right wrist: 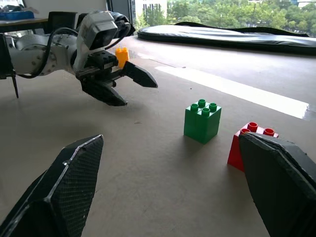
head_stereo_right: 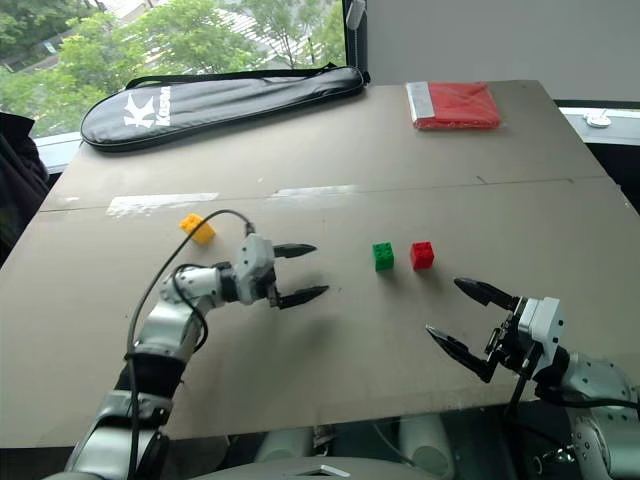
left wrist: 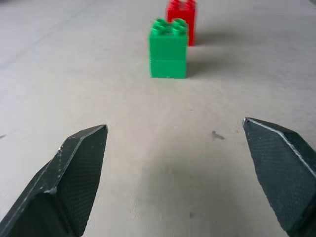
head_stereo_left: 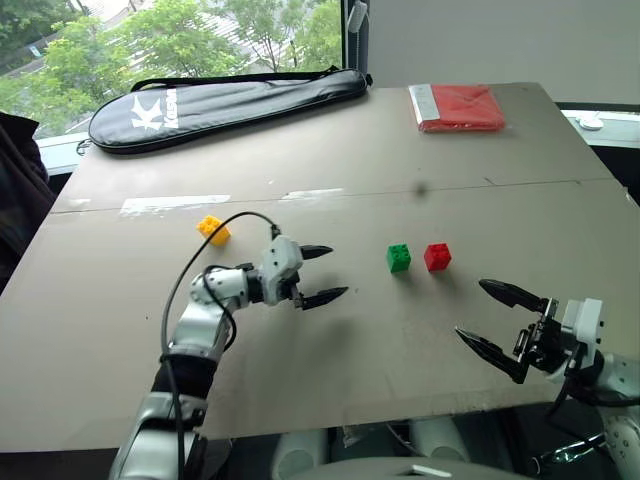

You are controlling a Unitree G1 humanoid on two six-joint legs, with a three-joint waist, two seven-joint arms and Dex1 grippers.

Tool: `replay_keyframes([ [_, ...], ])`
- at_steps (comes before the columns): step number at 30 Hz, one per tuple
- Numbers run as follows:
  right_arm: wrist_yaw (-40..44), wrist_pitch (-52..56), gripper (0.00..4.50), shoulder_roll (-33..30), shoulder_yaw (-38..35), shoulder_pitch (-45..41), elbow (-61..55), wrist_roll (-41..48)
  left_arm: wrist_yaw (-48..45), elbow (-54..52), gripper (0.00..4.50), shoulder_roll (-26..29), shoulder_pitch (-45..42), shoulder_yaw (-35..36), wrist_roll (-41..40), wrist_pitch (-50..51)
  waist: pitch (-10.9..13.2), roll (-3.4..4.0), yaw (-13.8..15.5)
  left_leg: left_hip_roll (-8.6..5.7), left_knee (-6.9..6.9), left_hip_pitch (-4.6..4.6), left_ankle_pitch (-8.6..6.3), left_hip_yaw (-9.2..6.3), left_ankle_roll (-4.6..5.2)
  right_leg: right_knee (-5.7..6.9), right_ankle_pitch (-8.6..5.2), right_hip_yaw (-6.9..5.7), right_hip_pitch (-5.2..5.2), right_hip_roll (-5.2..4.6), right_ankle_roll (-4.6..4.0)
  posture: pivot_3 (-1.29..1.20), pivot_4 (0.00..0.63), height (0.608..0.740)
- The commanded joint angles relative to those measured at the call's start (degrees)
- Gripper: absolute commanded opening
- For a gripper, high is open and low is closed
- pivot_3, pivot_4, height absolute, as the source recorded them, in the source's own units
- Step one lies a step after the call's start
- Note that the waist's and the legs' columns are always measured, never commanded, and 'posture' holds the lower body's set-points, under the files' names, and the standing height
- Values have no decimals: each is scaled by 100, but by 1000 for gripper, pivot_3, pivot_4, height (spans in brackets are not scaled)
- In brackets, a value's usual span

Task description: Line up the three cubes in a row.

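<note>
With the green cube [head_stereo_left: 398,258] and red cube [head_stereo_left: 437,257] already side by side, the yellow cube [head_stereo_left: 213,229] remains well apart at their nine o'clock. The left gripper [head_stereo_left: 320,274] and right gripper [head_stereo_left: 495,319] both gape wide and empty. The left should probably take yellow squarely and set it beside green. The right wrist view shows the studs; the head views show spacing.

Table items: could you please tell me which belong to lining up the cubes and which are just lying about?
Belong to the job:
- yellow cube
- green cube
- red cube

Just lying about:
- black racket bag, at the table's far edge
- flat red packet, far right
</note>
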Motion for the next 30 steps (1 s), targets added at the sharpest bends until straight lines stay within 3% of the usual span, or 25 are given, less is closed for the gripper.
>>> replay_keyframes([
  [1, 88, 66, 4500, -50, 50, -263, -37, 118, 1394, -1219, 4481, -243, 486, 734, -156, 436, 3, -5, 54, 0, 0, 0, 0, -2, 0, 0, 0, -2, 1, -1, 1, 0, 150, 707],
  [6, 144, 147, 4500, -12, 209, -550, 62, 89, 2786, -1632, 4481, -519, 901, 1477, 24, 409, 3, -7, 154, -5, 4, 3, 2, -6, -2, 1, 0, -13, 6, 1, 1, 0, 150, 707],
  [10, 197, 226, 4500, -2, 367, -755, 43, 110, 3352, -792, 4481, -311, 727, 1917, 180, 98, 3, -7, 137, -22, 3, 2, 2, 0, -3, 2, 1, -16, 6, 3, -1, 0, 150, 707],
  [18, 190, 242, 4500, 64, 432, -791, -61, 135, 2847, 1736, 4481, 457, -313, 1524, 466, -741, 3, -12, 145, -33, 3, -5, 3, 7, -3, 2, 1, -28, 7, 1, -2, 0, 150, 707],
  [26, 135, 187, 4500, 160, 498, -720, -157, 106, 1445, 4046, 4481, 783, -1542, 1002, 412, -1343, 2, -14, 131, -35, 3, -5, 3, 11, -4, 2, 1, -30, 6, -1, -2, 0, 150, 707],
  [30, 137, 153, 4500, 142, 439, -641, -209, 130, 1060, 4702, 3183, 824, -1964, 1013, 334, -1487, 2, -13, 138, -35, 3, -4, 3, 12, -4, 3, 1, -30, 7, -1, -1, 0, 150, 707],
])
